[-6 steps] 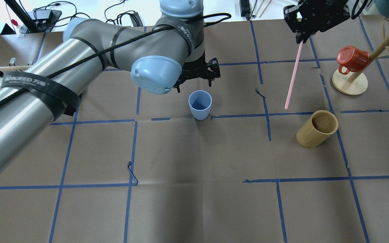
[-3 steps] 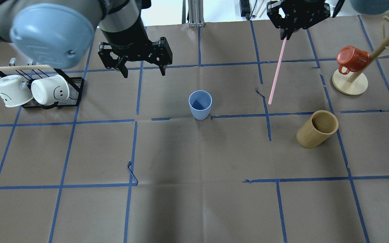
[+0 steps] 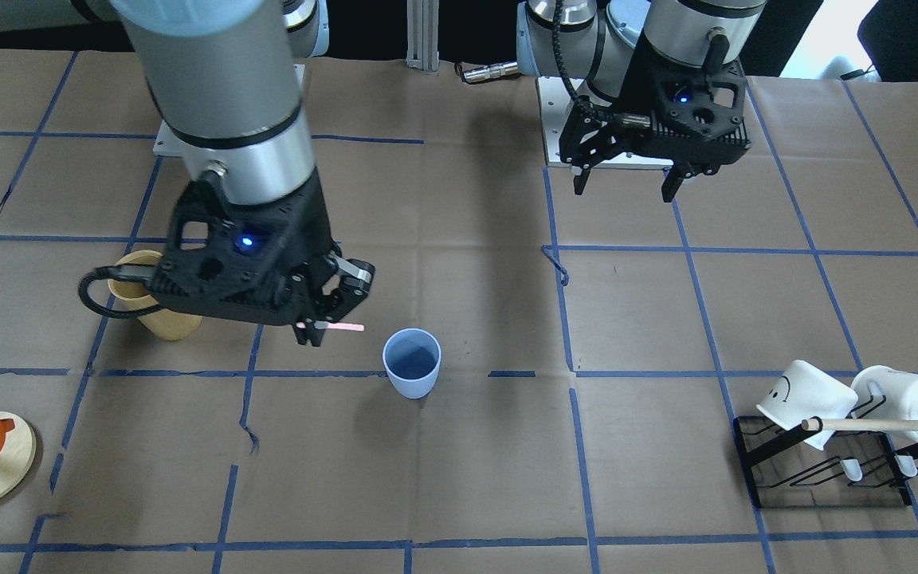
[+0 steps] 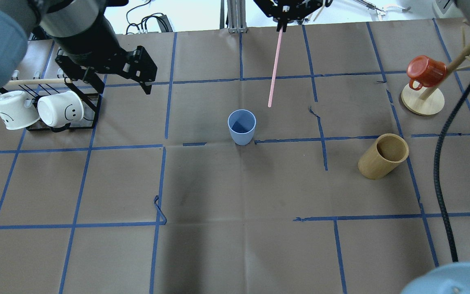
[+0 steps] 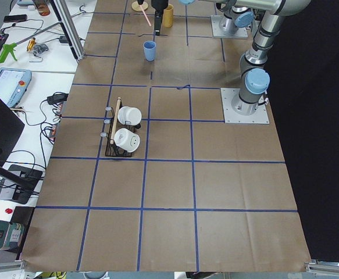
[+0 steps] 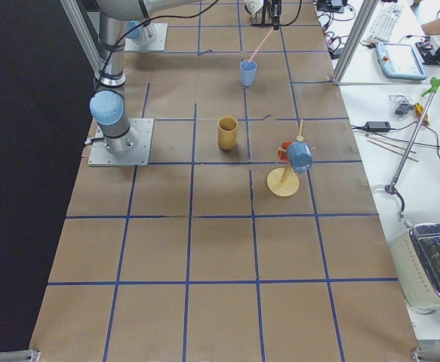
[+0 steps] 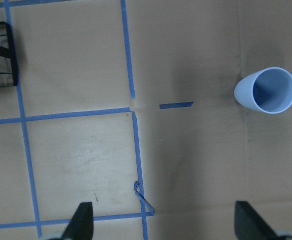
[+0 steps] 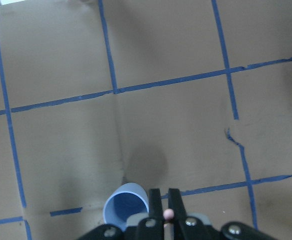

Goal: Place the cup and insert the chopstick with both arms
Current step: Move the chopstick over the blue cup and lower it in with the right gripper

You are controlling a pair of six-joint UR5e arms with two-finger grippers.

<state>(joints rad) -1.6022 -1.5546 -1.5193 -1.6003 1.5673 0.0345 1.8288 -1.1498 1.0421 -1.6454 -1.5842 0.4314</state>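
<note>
The pale blue cup (image 4: 242, 126) stands upright near the table's middle; it also shows in the front view (image 3: 411, 363) and both wrist views (image 7: 266, 91) (image 8: 125, 210). My right gripper (image 4: 280, 25) (image 3: 315, 323) is shut on the top of one pink chopstick (image 4: 275, 65) (image 3: 343, 327), which hangs tilted in the air. Its lower tip is a little to the right of the cup and beyond it, not inside. My left gripper (image 4: 123, 87) (image 3: 626, 182) is open and empty, well left of the cup near the mug rack.
A tan wooden cup (image 4: 382, 157) stands right of the blue cup. A mug tree (image 4: 422, 100) with a red mug (image 4: 424, 71) is at the far right. A black rack (image 4: 92, 102) with two white mugs and a wooden dowel (image 4: 35, 81) is at the left. A black cable (image 4: 439, 163) hangs at the right.
My left gripper has drawn back from the cup, up and to the left, toward the rack. My right gripper has carried the chopstick leftward, toward the cup.
</note>
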